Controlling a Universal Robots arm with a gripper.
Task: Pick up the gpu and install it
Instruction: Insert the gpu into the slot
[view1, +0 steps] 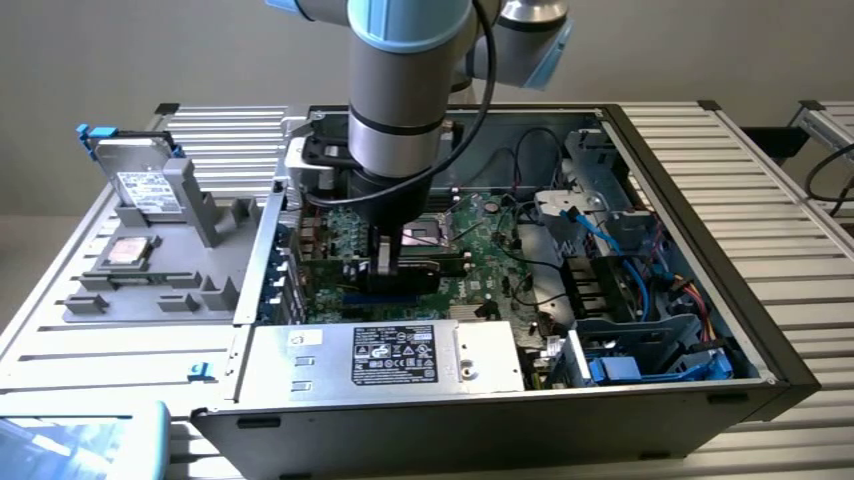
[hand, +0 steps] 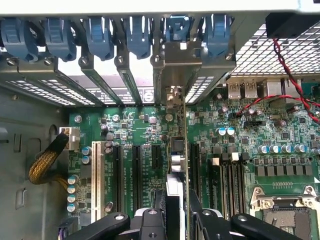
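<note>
I see gripper (hand: 176, 207) clamped on the gpu (hand: 178, 150), card held edge-on above the mobo (hand: 125, 127) so its bottom edge lines up w/ a PCIe slot and bracket (hand: 176, 60) meets the rear opening; seating depth unclear, prob not home.

Open PC case (view1: 534, 425) holds mobo (view1: 487, 262), PSU (view1: 307, 362) w/ label (view1: 398, 355), blue cables (view1: 597, 235). HDD (view1: 140, 190) stands in grey tray (view1: 160, 290), exterior view's left.
</note>
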